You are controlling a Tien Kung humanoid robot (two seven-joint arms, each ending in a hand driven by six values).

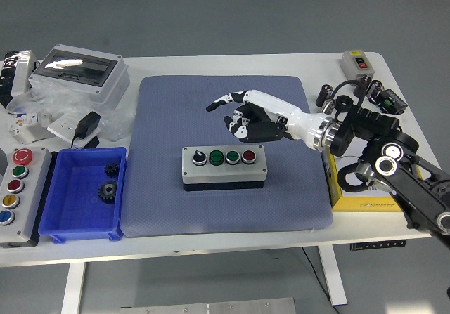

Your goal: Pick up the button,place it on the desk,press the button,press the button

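A grey button box (223, 175) with a black knob (199, 158), two green buttons (215, 157) and a red button (249, 156) lies flat on the blue mat (232, 208) at the table's middle. My right hand (235, 117) hovers above the mat just behind the box, clear of it. Its index finger (214, 105) points left and the other fingers are curled; it holds nothing. The left arm is out of view.
A blue bin (83, 224) with two black gears stands left of the mat. A second button box (28, 194) lies at the far left. A grey enclosure (81, 72) and loose parts sit back left. A small switch box (356, 62) and a yellow and white carton are on the right.
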